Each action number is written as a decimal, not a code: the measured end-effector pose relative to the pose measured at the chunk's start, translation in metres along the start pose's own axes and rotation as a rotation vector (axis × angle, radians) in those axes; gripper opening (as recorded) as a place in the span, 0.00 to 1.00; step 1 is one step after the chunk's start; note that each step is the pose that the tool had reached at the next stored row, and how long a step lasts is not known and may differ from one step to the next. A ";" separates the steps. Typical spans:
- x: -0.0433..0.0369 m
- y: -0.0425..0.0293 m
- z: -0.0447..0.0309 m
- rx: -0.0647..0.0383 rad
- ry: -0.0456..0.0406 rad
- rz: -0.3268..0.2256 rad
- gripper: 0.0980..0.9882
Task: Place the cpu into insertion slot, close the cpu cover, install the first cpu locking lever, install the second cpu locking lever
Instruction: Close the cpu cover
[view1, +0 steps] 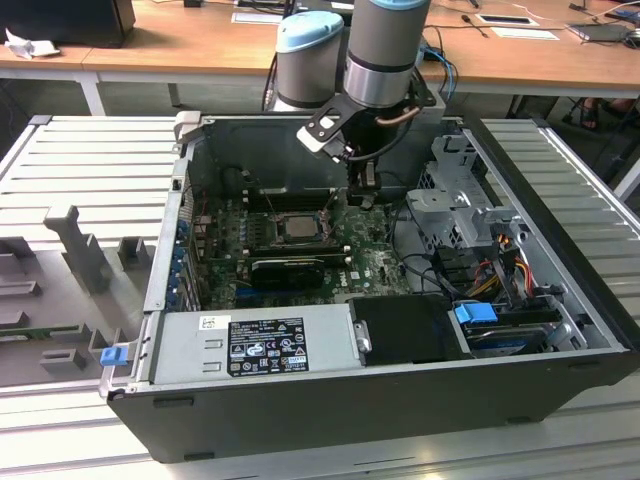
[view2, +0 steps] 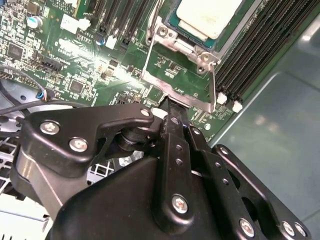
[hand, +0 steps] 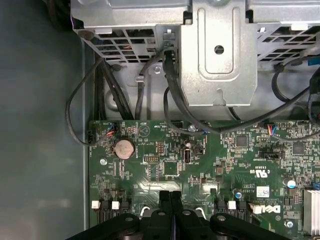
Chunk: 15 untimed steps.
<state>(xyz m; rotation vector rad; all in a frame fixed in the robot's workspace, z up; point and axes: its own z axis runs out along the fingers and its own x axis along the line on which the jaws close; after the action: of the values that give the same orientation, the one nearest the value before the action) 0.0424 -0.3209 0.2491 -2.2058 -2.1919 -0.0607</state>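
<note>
The cpu (view2: 207, 17), a pale silvery-beige square, lies in the insertion slot (view2: 163, 33) on the green board; in the exterior view the cpu (view1: 297, 226) is in the middle of the open computer case. The cpu cover (view2: 186, 96), a thin silvery frame with a large window, is swung open off the slot, and green board shows through its window. My gripper (view2: 170, 106) is shut, with its tips at the cover's free edge. In the exterior view the gripper (view1: 364, 195) hangs just to the right of the slot. The first wrist view shows the gripper (hand: 170, 196) with both fingers together above the board.
Long black memory slots (view2: 255, 55) run beside the socket. A metal drive cage (hand: 217, 55) with black cables (hand: 170, 90) stands past the board's edge. A black finned card (view1: 290, 268) lies in front of the socket, and a power supply (view1: 250, 345) fills the case's near side.
</note>
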 end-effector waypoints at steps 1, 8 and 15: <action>0.0000 -0.0011 0.0000 0.000 0.0001 0.000 0.01; 0.0000 -0.0073 0.0000 -0.001 0.0001 0.000 0.01; -0.0001 -0.0122 0.0000 -0.001 0.0002 0.000 0.01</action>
<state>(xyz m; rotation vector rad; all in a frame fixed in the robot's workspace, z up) 0.0302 -0.3209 0.2490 -2.2059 -2.1921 -0.0617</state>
